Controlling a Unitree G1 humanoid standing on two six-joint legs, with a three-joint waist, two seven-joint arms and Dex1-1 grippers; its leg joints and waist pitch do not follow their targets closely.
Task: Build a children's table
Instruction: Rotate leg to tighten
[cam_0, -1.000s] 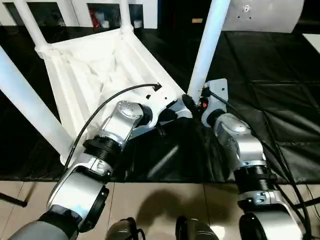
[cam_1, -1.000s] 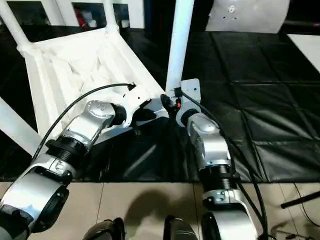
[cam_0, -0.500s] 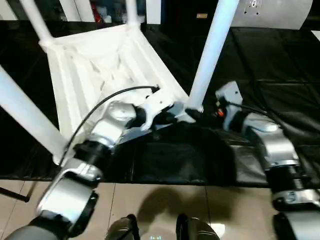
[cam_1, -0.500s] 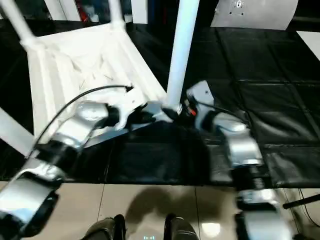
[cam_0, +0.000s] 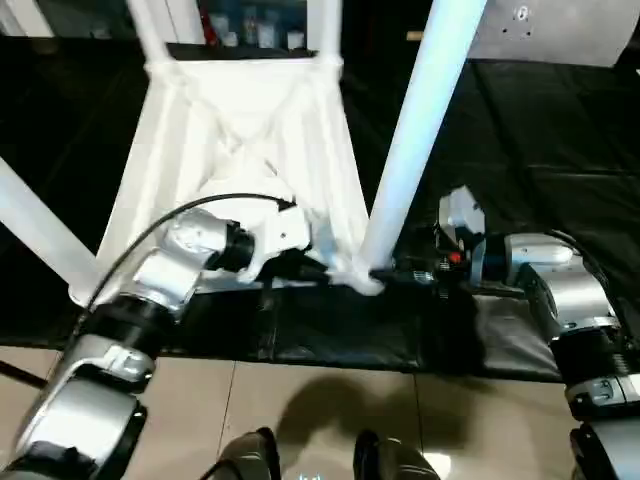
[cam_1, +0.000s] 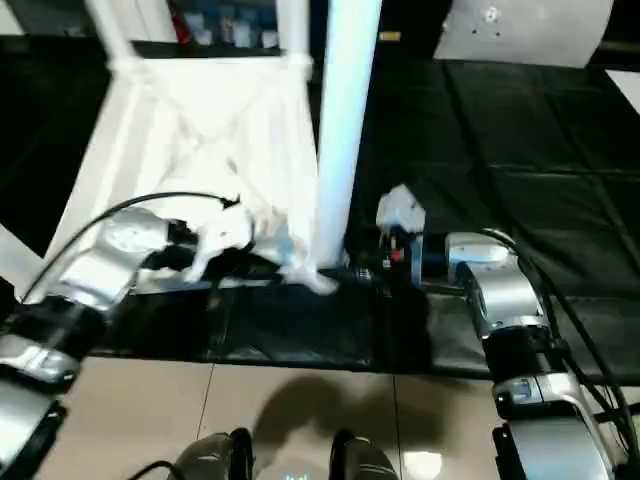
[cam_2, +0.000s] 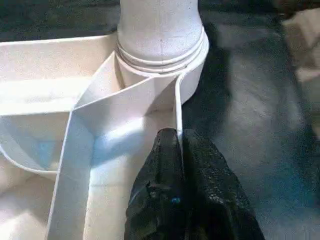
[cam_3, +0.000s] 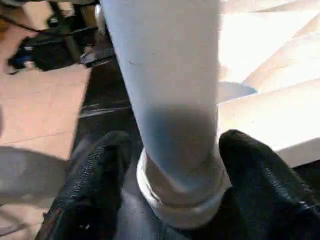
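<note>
Upturned children's table (cam_0: 240, 130) on black floor mats (cam_0: 540, 130), near-corner rim clenched by left end effector (cam_2: 177, 150), right end effector (cam_3: 175, 165) spread astride near leg (cam_0: 415, 130), not gripping; tan tiles (cam_0: 330, 410) nearer, white cabinet (cam_0: 250, 15) beyond.

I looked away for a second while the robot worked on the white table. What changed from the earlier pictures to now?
The right gripper swung out to the robot's right and now reaches in level from the side, its fingers straddling the base of the near leg. The table top sits squarer in the head views, though the camera shifted too. The left gripper stays pinched on the top's edge rib.
</note>
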